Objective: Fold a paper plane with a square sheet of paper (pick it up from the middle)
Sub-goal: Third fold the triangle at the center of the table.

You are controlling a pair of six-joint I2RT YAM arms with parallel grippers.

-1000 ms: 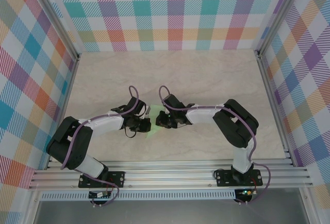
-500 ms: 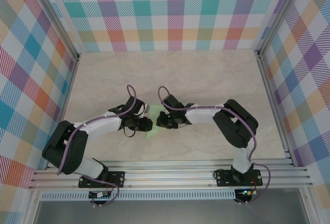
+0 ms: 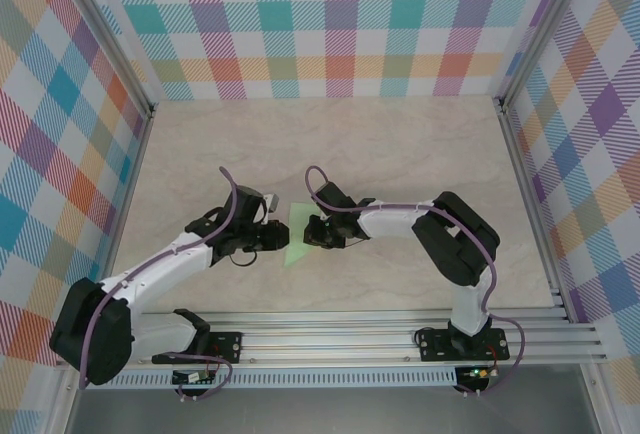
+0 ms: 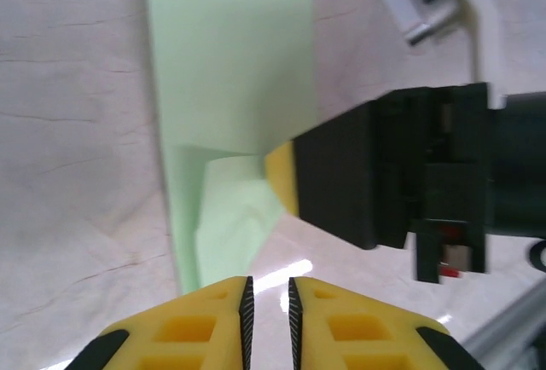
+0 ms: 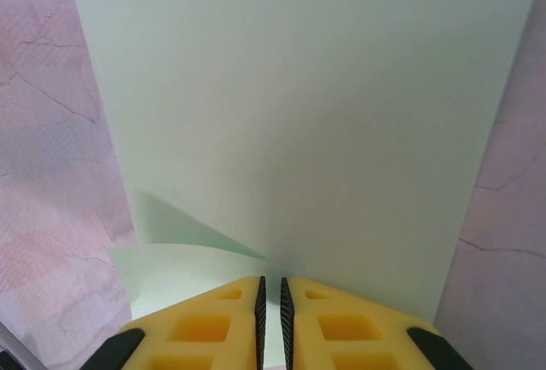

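Note:
The square sheet of paper [image 3: 296, 252] is pale green and lies partly folded on the table between the two grippers. In the left wrist view the paper [image 4: 230, 72] shows a diagonal crease and a flap at its near end. My right gripper [image 3: 312, 233] is shut, and its yellow fingertip [image 4: 280, 178] presses down on the paper at the fold. From the right wrist the paper [image 5: 299, 114] spreads flat ahead of the shut right gripper [image 5: 271, 280], with a small flap raised at the left. My left gripper [image 4: 267, 280] is just left of the paper [image 3: 283, 238], shut to a narrow slit and holding nothing.
The marbled tabletop [image 3: 350, 144] stretches behind the arms. Plaid walls and aluminium posts [image 3: 520, 154] close in the sides and back. A slotted aluminium rail [image 3: 330, 339] with both arm bases runs along the near edge.
My left arm has risen higher above the table, its jaws parting briefly and closing again. The right gripper has stayed pressed on the paper.

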